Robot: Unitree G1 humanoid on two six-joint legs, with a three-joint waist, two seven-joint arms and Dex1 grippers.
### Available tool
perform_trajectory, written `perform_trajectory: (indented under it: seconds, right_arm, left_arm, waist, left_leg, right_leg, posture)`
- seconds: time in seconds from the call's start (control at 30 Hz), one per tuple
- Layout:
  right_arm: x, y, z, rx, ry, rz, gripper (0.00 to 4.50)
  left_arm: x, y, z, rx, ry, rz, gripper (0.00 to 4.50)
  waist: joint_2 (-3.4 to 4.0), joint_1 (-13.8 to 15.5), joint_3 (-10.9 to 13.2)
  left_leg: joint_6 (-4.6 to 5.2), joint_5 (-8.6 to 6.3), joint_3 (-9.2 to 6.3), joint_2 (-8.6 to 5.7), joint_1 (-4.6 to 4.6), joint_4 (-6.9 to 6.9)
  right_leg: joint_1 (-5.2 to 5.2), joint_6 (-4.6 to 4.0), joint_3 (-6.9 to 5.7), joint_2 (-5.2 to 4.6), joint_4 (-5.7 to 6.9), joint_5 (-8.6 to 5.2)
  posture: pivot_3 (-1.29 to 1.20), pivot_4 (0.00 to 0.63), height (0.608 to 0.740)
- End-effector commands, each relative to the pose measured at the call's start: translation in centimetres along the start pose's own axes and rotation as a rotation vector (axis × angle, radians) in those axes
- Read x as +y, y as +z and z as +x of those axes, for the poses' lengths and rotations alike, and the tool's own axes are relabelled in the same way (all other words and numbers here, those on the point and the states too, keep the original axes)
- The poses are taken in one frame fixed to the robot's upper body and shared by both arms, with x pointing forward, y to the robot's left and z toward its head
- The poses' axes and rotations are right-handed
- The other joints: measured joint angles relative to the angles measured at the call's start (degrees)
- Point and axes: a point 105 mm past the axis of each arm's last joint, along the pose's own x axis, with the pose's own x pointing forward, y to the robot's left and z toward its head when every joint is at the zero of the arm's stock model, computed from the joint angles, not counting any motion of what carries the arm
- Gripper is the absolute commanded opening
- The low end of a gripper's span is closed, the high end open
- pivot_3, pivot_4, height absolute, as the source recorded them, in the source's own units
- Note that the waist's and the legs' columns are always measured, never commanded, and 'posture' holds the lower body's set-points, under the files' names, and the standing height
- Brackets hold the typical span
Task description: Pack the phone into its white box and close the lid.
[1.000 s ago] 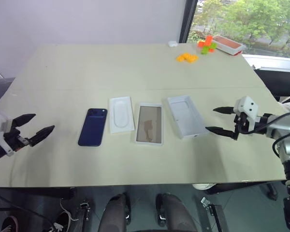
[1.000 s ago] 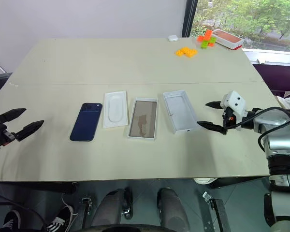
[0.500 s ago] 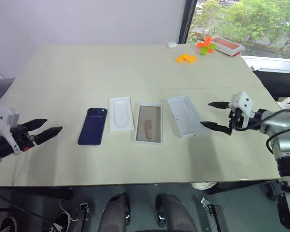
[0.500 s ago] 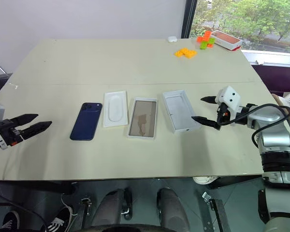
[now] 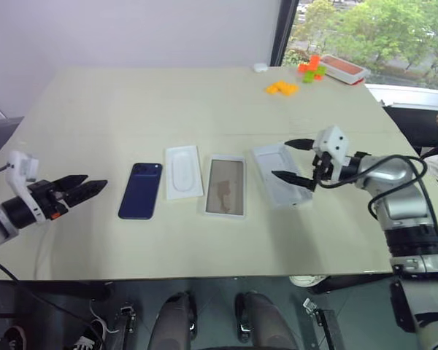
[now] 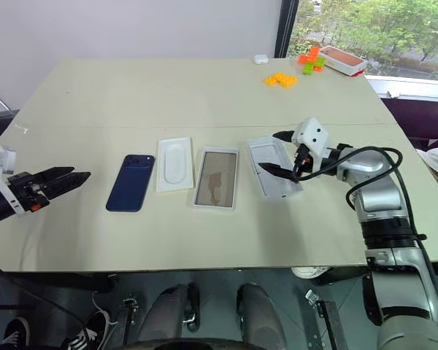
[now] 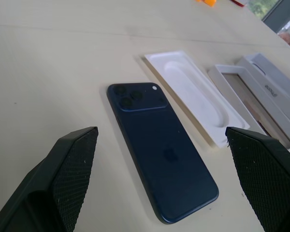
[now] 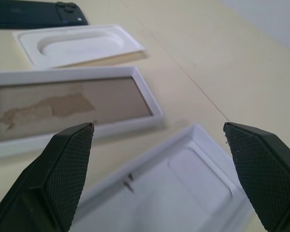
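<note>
**Four pieces laid out, nothing gripped yet**

Head views: your phone (image 5: 140,191) lies camera-side up on the table (image 5: 131,102), beside the recessed insert (image 5: 183,172), then the white box (image 5: 225,187), then the lid (image 5: 280,173) lying hollow-up. Your right gripper (image 5: 295,160) hovers over the lid, spread wide and empty; your left gripper (image 5: 79,189) points at the phone from well apart, also spread and empty.

Left wrist view: the phone (image 7: 159,150) sits framed between both fingers. It looks glossy and flat, so a shallow pinch could slip.

Right wrist view: the lid (image 8: 183,179) lies below; closing now would only shut on air above it.
</note>
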Motion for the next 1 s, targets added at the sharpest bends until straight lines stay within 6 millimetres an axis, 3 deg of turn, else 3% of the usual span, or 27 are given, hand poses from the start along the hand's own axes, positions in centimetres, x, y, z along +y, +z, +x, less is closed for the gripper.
perform_trajectory:
  seconds: [0.03, 0.23, 0.43, 0.63, 0.8, 0.9, 1.0]
  right_arm:
    - [0.1, 2.6, 1.1, -0.059, 0.003, -0.066, 4.5]
    - [0.6, 3.8, 2.5, -0.092, 0.016, -0.084, 4.5]
    - [2.0, 3.4, 3.3, -0.072, 0.072, -0.08, 4.5]
    - [3.2, 2.9, 2.6, -0.063, 0.169, -0.041, 4.5]
    - [3.3, 2.9, 2.7, -0.067, 0.165, -0.028, 4.5]
    - [3.2, 3.0, 2.7, -0.072, 0.153, -0.024, 4.5]
    - [3.2, 2.9, 2.6, -0.069, 0.151, -0.03, 4.5]
  left_arm:
    - [-0.7, 0.9, 0.3, -0.028, -0.038, -0.025, 4.44]
    - [-0.9, 1.1, 0.7, -0.051, -0.041, -0.036, 4.44]
    - [-2.5, 2.4, 2.3, -0.086, -0.076, -0.056, 4.44]
    - [-4.1, 0.9, 7.5, -0.043, 0.067, 0.09, 4.44]
    - [-5.4, 0.2, 10.6, -0.072, 0.109, 0.077, 4.44]
    - [-6.3, -0.2, 11.9, -0.089, 0.104, 0.088, 4.44]
    - [-6.1, -0.1, 12.6, -0.089, 0.132, 0.091, 4.44]
  waist:
    - [0.0, 0.0, 0.0]
    - [-0.01, -0.1, 0.0]
    - [-0.03, 0.0, 0.0]
    - [-0.06, 0.4, 0.0]
    - [-0.1, 0.1, 0.0]
    - [-0.1, 0.1, 0.0]
    - [-0.1, 0.1, 0.0]
  left_leg:
    - [0.0, 0.0, 0.01, 0.0, 0.0, 0.01]
    - [0.0, 0.0, 0.02, 0.0, -0.02, -0.01]
    - [0.0, 0.0, 0.01, 0.01, -0.02, 0.01]
    - [0.01, 0.01, 0.01, -0.01, -0.01, 0.06]
    - [0.03, 0.02, 0.02, 0.01, 0.0, 0.11]
    - [0.03, 0.02, -0.02, 0.03, 0.04, 0.12]
    - [0.03, 0.02, -0.03, 0.04, 0.04, 0.13]
  right_leg:
    - [0.0, 0.0, 0.0, -0.01, 0.0, 0.0]
    - [-0.02, 0.0, 0.02, -0.02, -0.02, 0.0]
    - [0.01, -0.01, 0.0, -0.03, 0.0, 0.0]
    - [0.11, 0.01, -0.03, -0.04, -0.02, 0.01]
    - [0.15, 0.27, 0.0, 0.08, -0.03, 0.15]
    - [0.16, 0.35, 0.0, 0.18, 0.0, 0.2]
    - [0.16, 0.37, 0.0, 0.22, 0.0, 0.21]
  posture:
    - [0.0, 0.15, 0.74]
    - [0.0, 0.15, 0.74]
    - [0.0, 0.15, 0.74]
    - [0.0, 0.15, 0.74]
    - [0.0, 0.15, 0.74]
    - [0.0, 0.15, 0.74]
    - [0.0, 0.15, 0.74]
